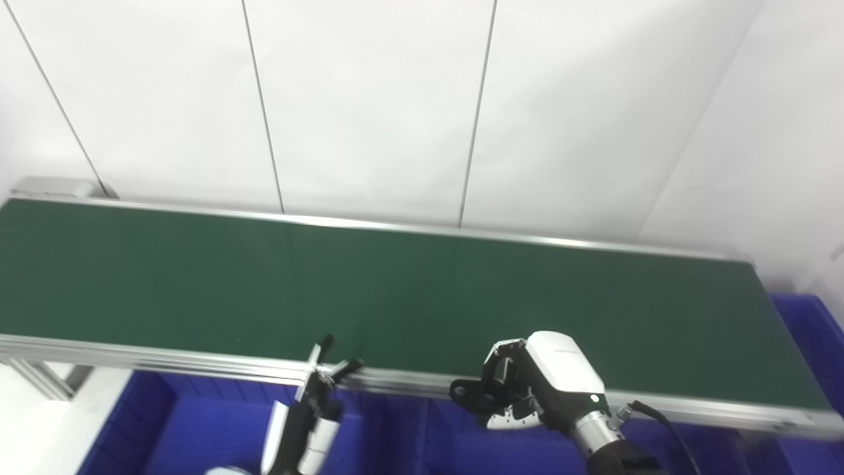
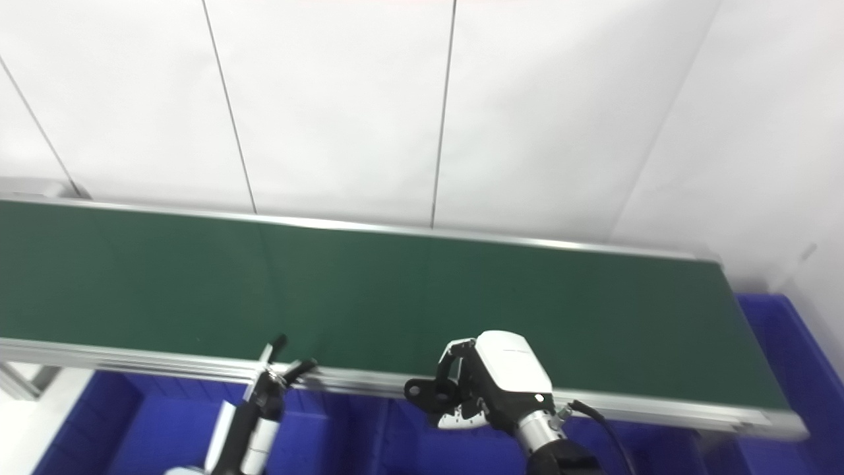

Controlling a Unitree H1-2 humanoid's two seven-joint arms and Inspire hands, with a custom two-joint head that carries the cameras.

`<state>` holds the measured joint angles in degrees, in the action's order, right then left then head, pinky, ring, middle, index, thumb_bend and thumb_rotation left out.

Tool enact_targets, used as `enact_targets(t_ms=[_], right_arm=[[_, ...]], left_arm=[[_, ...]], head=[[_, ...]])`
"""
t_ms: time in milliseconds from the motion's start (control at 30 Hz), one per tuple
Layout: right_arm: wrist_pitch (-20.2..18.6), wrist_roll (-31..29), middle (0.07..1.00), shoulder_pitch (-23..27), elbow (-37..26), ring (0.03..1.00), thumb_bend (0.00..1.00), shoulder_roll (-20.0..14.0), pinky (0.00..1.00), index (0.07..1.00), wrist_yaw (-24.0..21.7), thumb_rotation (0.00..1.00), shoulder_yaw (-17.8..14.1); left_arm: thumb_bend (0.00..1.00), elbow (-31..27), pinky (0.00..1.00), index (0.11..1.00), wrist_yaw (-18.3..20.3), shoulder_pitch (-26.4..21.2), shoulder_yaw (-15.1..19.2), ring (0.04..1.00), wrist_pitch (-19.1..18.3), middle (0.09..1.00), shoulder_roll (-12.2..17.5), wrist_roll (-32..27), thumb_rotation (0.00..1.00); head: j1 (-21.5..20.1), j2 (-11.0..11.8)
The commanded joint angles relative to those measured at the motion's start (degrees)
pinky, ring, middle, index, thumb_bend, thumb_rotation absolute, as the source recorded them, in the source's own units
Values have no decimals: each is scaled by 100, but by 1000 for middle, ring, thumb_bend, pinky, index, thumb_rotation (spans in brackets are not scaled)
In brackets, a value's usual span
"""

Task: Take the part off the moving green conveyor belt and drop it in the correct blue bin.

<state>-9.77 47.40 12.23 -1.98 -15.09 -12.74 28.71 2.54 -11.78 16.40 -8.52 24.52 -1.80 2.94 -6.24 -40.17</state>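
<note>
No part shows anywhere on the long dark green conveyor belt (image 1: 409, 290) with its silver aluminium side rails; its visible surface is bare green from end to end. Below the near rail, at six o'clock, sit the blue plastic bins (image 1: 198, 429); what I can see of their insides is blue but for the top of a white part in the left one, and another blue bin (image 1: 808, 343) stands at the belt's three o'clock end. My left hand (image 1: 316, 402), slim and black-and-white, rises over the bins with its dark fingertips (image 1: 326, 343) spread apart near the near rail, holding nothing. My right hand (image 1: 527, 386), white-backed, hovers at the near rail with fingers curled inward; they hold a black part.
</note>
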Motion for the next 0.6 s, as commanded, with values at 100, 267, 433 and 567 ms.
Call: enact_targets(t_ms=[100, 267, 433, 567], right_arm=[[-375, 191, 414, -118, -406, 324, 501, -28, 253, 490, -385, 146, -122], [-378, 331, 366, -306, -234, 285, 503, -63, 219, 484, -460, 148, -98], [-247, 435, 353, -437, 62, 275, 503, -85, 214, 485, -201, 143, -90], [-367, 762, 443, -447, 282, 343, 508, -63, 260, 492, 137, 154, -102]], left_arm=[[562, -498, 862, 950, 306, -10, 150, 822, -153, 758, 6, -293, 906], [603, -738, 822, 946, 446, 23, 240, 806, -355, 754, -11, -362, 898], [609, -895, 842, 953, 545, 90, 275, 813, -504, 759, -25, -406, 913], [608, -922, 839, 954, 614, 117, 291, 810, -510, 755, -51, -478, 893]], head=[[-170, -282], [-170, -424], [-115, -470], [-77, -446]])
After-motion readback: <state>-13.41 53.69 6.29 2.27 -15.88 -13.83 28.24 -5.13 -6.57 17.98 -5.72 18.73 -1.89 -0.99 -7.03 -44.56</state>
